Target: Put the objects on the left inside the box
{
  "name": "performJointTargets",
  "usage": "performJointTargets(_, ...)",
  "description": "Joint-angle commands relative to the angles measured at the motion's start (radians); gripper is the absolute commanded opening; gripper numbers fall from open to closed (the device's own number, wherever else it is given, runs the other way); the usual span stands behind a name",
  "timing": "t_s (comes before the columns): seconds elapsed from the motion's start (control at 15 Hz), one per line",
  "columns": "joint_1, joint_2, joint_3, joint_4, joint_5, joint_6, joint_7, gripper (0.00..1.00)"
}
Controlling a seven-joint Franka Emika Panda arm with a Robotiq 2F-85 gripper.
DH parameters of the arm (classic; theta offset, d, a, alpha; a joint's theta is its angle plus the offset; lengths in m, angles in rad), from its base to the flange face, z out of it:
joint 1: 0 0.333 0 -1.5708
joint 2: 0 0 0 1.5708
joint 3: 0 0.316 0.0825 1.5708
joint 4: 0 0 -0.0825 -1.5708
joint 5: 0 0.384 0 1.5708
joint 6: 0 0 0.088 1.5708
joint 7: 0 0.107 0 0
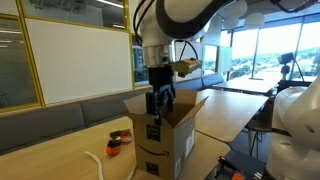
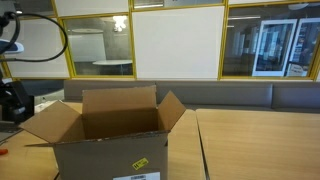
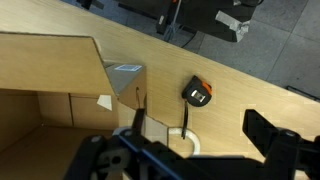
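Observation:
The brown cardboard box (image 1: 172,140) stands open on the wooden table, its flaps spread in both exterior views (image 2: 100,158). My gripper (image 1: 160,101) hangs open just above the box's left flap, holding nothing. In the wrist view the gripper (image 3: 196,150) looks down past the box flap (image 3: 50,65) at the table. There a small red-and-black piece (image 3: 197,93) lies, with a white cord (image 3: 187,140) curled close below it. In an exterior view the red-and-black piece (image 1: 119,138), an orange-red piece (image 1: 113,151) and the white cord (image 1: 96,162) lie left of the box.
A padded bench (image 2: 250,97) runs along the wall behind the tables, and a second table (image 2: 260,140) adjoins on one side. A white robot body (image 1: 295,130) stands at the frame edge. Dark equipment (image 3: 200,15) sits on the floor beyond the table edge.

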State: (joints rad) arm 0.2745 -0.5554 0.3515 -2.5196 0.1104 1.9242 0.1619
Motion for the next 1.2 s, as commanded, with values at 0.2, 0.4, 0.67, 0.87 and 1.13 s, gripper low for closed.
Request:
performJointTargets(0.2,0.065,0.176,0.024,0.009,0.100,0.137,0.030,1.00)
performJointTargets(0.4,0.086,0.240,0.024,-0.021,0.143,0.226,0.007,1.00)
performJointTargets(0.67,0.091,0.296,-0.004,-0.120,0.193,0.414,-0.074,1.00)
performJointTargets(0.87,0.096,0.344,-0.029,-0.194,0.238,0.588,-0.138,1.00)
performJointTargets(1.13,0.097,0.454,-0.057,-0.235,0.293,0.784,-0.218,1.00)
